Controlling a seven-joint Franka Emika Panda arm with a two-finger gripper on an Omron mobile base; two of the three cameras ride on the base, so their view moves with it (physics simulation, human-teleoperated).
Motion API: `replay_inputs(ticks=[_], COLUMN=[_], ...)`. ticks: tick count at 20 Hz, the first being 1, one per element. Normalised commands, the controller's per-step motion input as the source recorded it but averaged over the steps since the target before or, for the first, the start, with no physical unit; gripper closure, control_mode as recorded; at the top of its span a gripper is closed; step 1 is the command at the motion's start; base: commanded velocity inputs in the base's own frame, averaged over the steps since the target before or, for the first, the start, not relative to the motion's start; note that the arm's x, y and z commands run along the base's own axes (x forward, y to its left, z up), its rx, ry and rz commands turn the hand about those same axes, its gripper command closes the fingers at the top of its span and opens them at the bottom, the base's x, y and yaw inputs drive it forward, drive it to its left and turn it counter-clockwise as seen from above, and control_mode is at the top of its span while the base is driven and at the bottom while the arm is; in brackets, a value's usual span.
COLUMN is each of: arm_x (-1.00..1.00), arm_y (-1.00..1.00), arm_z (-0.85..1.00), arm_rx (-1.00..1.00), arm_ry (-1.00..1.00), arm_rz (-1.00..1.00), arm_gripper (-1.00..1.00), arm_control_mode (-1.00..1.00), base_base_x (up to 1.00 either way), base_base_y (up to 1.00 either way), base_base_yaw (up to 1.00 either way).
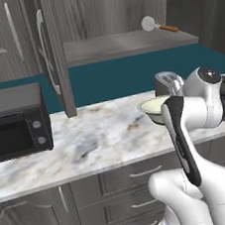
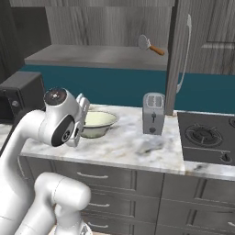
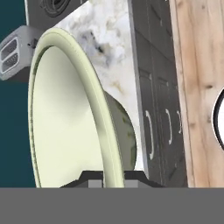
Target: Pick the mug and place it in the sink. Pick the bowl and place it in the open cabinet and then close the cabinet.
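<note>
Between the end effector point(image 3: 113, 181) fingers sits the bowl point(image 3: 70, 113) rim.

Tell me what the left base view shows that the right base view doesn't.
Left base view alone: the microwave's front, door and knobs facing the camera. Right base view alone: the stove burner and the whole toaster. Both share the bowl lifted by the pincer, the marble counter, the open cabinet's shelf, and the orange-handled utensil on it.

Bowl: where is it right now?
The bowl is held above the marble counter, left of the toaster in the right base view, its rim pinched in the gripper.
</note>
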Motion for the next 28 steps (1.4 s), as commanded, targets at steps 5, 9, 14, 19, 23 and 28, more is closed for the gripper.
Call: replay_inputs(ticks=[5,9,14,19,23,28], arm_x=[-0.01,0.00,0.00,0.00,0.00,0.00], arm_y=[0.00,0.01,0.03,0.02,0.05,0.07], arm_z=[0.59,0.61,0.56,0.58,0.55,0.53], arm_rx=[0.00,0.00,0.00,-0.01,-0.01,-0.01], arm_ry=[-0.14,-0.13,-0.08,-0.08,-0.05,-0.02], arm_rz=[0.04,0.03,0.02,0.03,0.03,0.03], arm_gripper=[1.00,1.00,1.00,1.00,1.00,1.00], arm_control_mode=[-1.00,-1.00,-1.00,-1.00,-1.00,-1.00], base_base_x=[0.00,0.00,0.00,0.00,0.00,0.00], base_base_y=[0.00,0.00,0.00,0.00,0.00,0.00], base_base_yaw=[0.00,0.00,0.00,0.00,0.00,0.00])
